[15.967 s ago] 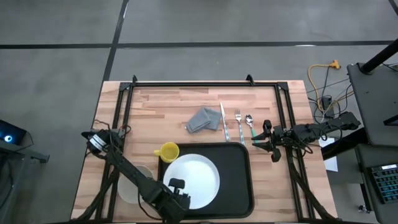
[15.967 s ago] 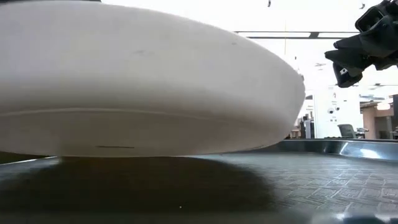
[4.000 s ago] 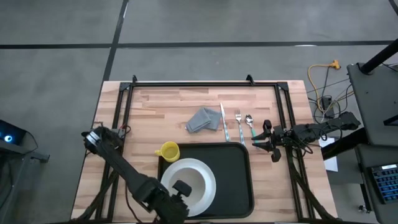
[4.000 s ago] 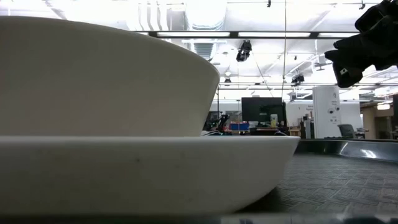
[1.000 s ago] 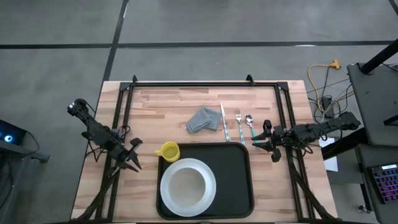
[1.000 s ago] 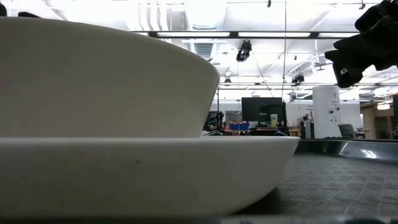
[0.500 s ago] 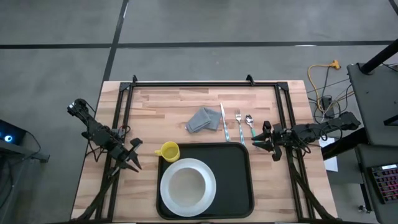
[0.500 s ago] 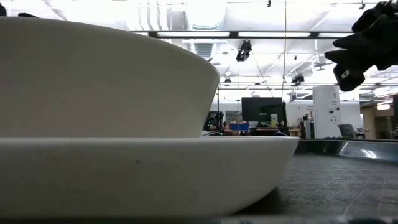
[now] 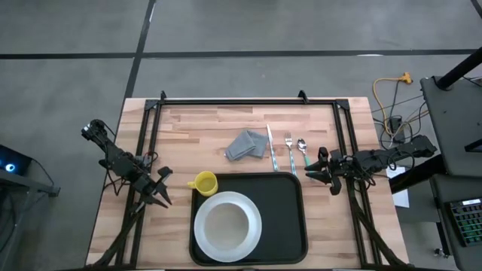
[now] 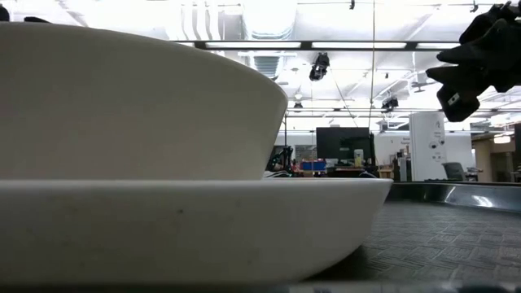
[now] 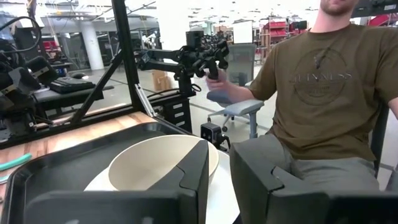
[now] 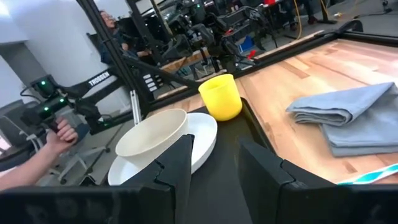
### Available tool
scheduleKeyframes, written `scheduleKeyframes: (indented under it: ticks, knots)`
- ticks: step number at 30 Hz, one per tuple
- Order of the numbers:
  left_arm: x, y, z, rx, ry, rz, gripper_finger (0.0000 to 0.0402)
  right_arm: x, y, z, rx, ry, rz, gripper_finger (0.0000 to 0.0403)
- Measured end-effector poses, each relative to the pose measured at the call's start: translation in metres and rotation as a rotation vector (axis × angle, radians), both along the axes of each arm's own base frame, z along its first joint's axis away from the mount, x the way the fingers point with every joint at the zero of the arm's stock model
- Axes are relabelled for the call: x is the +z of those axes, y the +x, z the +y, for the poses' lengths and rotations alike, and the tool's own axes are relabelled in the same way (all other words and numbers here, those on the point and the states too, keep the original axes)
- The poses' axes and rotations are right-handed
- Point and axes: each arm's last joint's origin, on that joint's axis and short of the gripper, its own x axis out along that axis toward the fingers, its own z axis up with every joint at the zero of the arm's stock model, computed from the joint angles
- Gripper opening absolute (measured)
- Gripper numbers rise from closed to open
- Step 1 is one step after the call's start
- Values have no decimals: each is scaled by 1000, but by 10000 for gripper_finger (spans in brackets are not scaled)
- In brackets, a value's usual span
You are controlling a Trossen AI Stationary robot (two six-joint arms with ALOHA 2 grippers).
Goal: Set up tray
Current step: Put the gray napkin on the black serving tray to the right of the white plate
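Black and raised-rimmed, your tray [image 9: 279, 218] is lying at the near middle of the wooden table [image 9: 196, 128], carrying a white plate [image 9: 252, 233] with a bowl [image 9: 224, 226] on it. Your left gripper [image 9: 160, 197] is hovering beside the tray's left edge, fingers apart, while your right gripper [image 9: 312, 175] is waiting off its right corner, fingers also apart.
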Motion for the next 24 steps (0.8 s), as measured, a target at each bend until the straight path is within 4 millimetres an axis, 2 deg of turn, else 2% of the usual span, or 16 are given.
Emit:
scheduleKeyframes:
  ticks: [3,9,13,18,24]
  knots:
    - [0,0,0,0,0,-2,48,6,0,-2,-56,27,-62,112]
    - [0,0,0,-1,0,-2,48,37,-7,-13,-381,87,-356,112]
    - [0,0,0,-1,2,0,48,47,-12,-17,-527,-136,-410,112]
    - [0,0,0,-1,2,0,48,55,-17,-18,-561,-156,-481,112]
    - [0,0,0,-4,3,2,48,68,-27,-21,-659,-300,-584,112]
